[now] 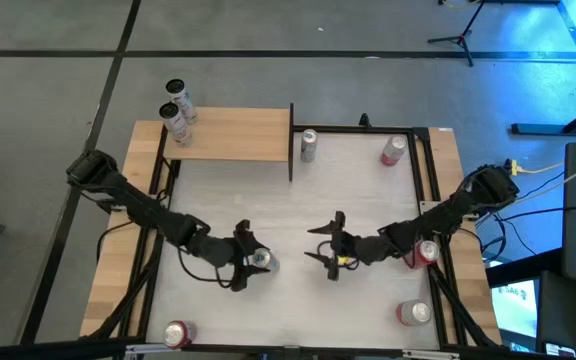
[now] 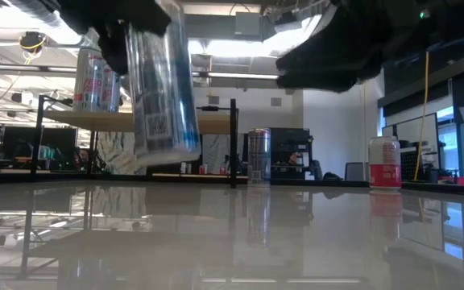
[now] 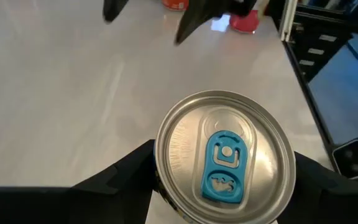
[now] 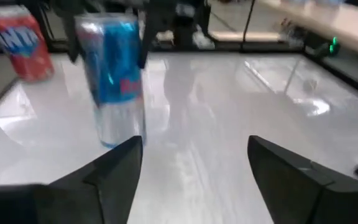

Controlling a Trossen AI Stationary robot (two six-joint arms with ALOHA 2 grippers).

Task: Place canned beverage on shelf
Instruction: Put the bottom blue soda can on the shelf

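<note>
The red can's white lettering can be partly read, 'NTA'; the blue can [image 4: 114, 84] bears blurred marks.

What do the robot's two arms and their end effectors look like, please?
Both arms are dark, jointed and slim, with black cables trailing along them. The left end effector has two black, wedge-shaped fingers. The right end effector looks the same, with a small yellow marking near its wrist.

Left arm reaches in from the table's left edge, left gripper [image 1: 251, 259] clamped around a can mid-table. Right arm reaches from the right edge, right gripper [image 1: 330, 252] spread, holding nothing.
</note>
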